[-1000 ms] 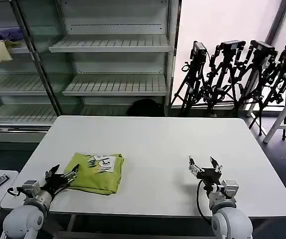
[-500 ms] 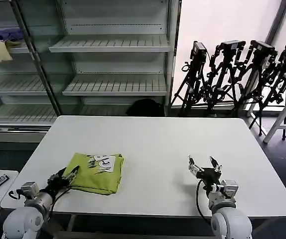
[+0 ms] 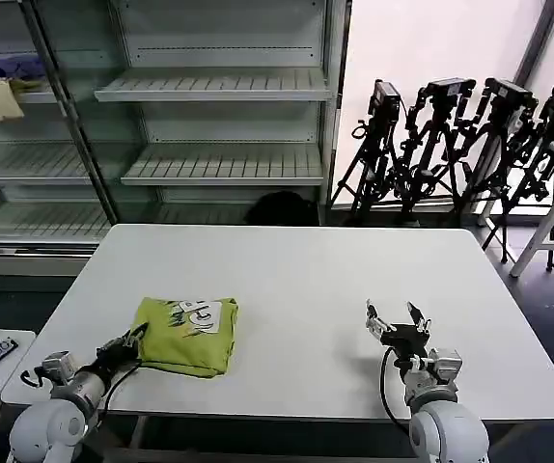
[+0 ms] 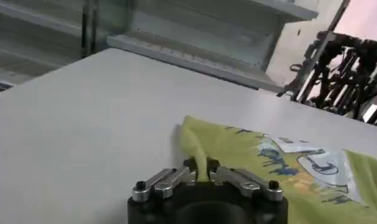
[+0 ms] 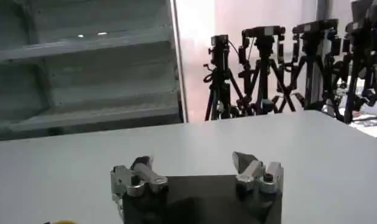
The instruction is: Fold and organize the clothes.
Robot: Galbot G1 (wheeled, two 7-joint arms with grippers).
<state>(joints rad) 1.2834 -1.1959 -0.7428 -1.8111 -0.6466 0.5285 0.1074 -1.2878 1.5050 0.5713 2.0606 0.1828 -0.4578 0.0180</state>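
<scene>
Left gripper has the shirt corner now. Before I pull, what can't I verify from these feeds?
- How deep the left gripper bites the T-shirt: in the left wrist view the gripper body hides the pinched edge.
- The print: too small to read in the head view, cut off by the edge in the left wrist view.
- The folded layers underneath: covered by the top layer.
- Right gripper sits open over the table, apart from the shirt.

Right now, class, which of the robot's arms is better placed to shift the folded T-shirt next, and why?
Probably the left. The left gripper is shut on the T-shirt at its near-left edge. The right gripper sits open above bare table, well clear of it.
</scene>
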